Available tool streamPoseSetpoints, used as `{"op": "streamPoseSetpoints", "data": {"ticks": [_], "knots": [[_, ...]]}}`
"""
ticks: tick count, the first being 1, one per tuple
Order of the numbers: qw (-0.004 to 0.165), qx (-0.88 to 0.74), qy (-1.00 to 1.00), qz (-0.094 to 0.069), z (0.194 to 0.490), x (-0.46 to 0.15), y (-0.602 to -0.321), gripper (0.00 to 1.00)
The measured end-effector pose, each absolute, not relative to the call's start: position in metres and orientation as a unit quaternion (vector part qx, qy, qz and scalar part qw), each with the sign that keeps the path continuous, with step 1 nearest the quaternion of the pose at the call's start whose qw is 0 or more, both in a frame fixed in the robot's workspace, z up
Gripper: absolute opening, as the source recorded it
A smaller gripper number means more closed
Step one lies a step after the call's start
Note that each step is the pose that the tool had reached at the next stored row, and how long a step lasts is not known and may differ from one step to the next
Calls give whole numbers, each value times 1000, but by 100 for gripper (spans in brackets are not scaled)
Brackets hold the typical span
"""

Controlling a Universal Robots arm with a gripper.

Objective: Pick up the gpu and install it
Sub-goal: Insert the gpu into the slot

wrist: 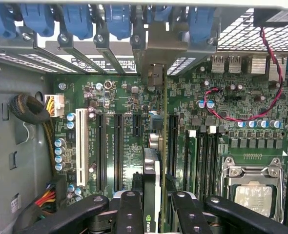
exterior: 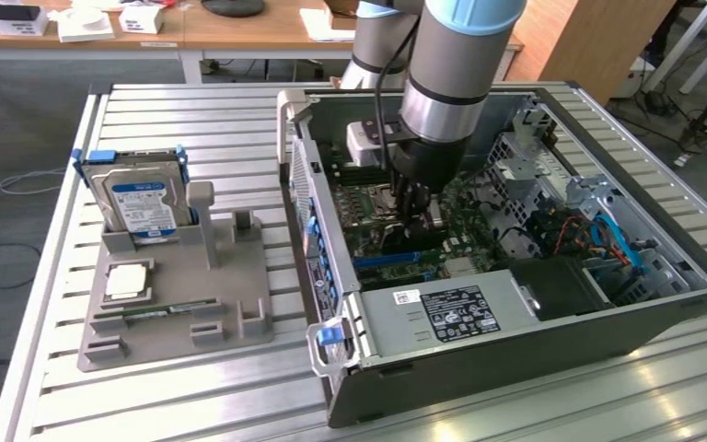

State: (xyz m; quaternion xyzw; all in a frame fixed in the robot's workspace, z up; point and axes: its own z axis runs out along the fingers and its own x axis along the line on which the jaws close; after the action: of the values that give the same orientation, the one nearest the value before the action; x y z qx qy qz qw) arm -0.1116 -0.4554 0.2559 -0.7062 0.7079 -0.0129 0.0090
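Observation:
My gripper (exterior: 418, 219) reaches down inside the open computer case (exterior: 648, 322), over the green motherboard (exterior: 366, 198). In the wrist view the gripper (wrist: 152, 202) is shut on the gpu (wrist: 151, 168), with one black finger (wrist: 129, 207) on each side. The thin dark card is seen edge-on. It stands upright over the row of black expansion slots (wrist: 118, 146), in line with the silver rear bracket opening (wrist: 156, 51). I cannot tell whether its edge is touching a slot.
A grey holder (exterior: 176, 304) on the exterior view's left carries a silver hard drive (exterior: 143, 203), a RAM stick (exterior: 157, 313) and a square chip (exterior: 126, 281). Inside the case are the power supply (exterior: 452, 313), the CPU socket (wrist: 254, 190), a red cable (wrist: 241, 117) and blue slot clips (wrist: 80, 19).

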Motion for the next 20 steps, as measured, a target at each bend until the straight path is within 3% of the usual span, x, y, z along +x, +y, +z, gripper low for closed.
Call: {"op": "streamPoseSetpoints", "data": {"ticks": [20], "knots": [[9, -706, 708, -13, 254, -113, -455, 27]]}}
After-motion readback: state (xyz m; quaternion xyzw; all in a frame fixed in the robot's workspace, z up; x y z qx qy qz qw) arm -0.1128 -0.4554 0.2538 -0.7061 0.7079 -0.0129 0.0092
